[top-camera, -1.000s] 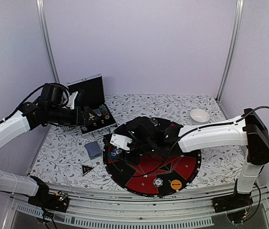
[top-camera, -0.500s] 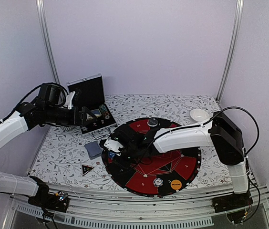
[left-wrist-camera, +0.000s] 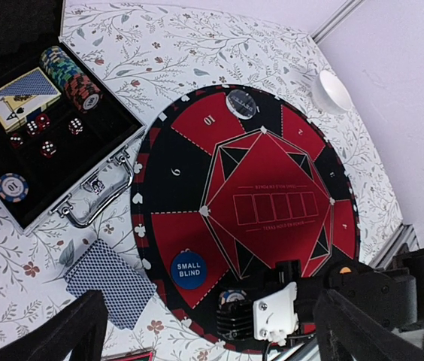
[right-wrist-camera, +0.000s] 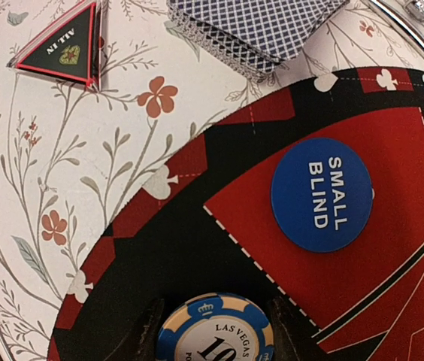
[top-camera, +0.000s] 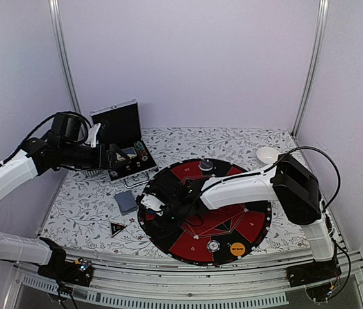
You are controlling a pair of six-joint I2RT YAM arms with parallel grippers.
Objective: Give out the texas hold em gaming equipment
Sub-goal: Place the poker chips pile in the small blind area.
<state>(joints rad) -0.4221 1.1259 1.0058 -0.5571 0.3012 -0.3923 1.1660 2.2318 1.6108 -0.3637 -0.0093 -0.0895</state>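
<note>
Poker gear, near edge first: an orange button [top-camera: 237, 248] and a lone chip [top-camera: 214, 245] lie on the mat [top-camera: 252, 222] at its nearest rim, prob. marking one seat. Left of them, off the mat on the table [top-camera: 72, 212], is the triangle marker [right-wrist-camera: 65, 41], lying flat, w/ no seat given yet.

Next up, my right claw [top-camera: 152, 206] reaches across to the mat's left side, low over the black sector. Its fingers [right-wrist-camera: 148, 331] are partway closed w/ a poker chip [right-wrist-camera: 216, 335] lying flat between them. It looks pinched by its edge, though I can't tell if it touches the mat. My read: that's the step in hand, setting a chip at this seat. The blue button [right-wrist-camera: 321, 194] lies just beside it on the red wedge, so chip + button would sit in neighbouring sectors. The drop must miss the button, and letting go too high could send the chip rolling.

Then the deck [left-wrist-camera: 110, 282], face down on the table just off the mat's rim, between the mat and the case [left-wrist-camera: 92, 162]. Handy for dealing later, I'd guess.

Further back, the case lies w/ its lid propped up so the trays are reachable: chip stacks [left-wrist-camera: 69, 71], a second pack [left-wrist-camera: 20, 94], dice [left-wrist-camera: 49, 149]. Over it hovers the left claw [top-camera: 112, 156], jaws fully apart and holding nothing, prob. staged for the next pick.

The mat's far rim has another chip [left-wrist-camera: 241, 103]. Beyond that is a white bowl [left-wrist-camera: 332, 90], apart from everything.
</note>
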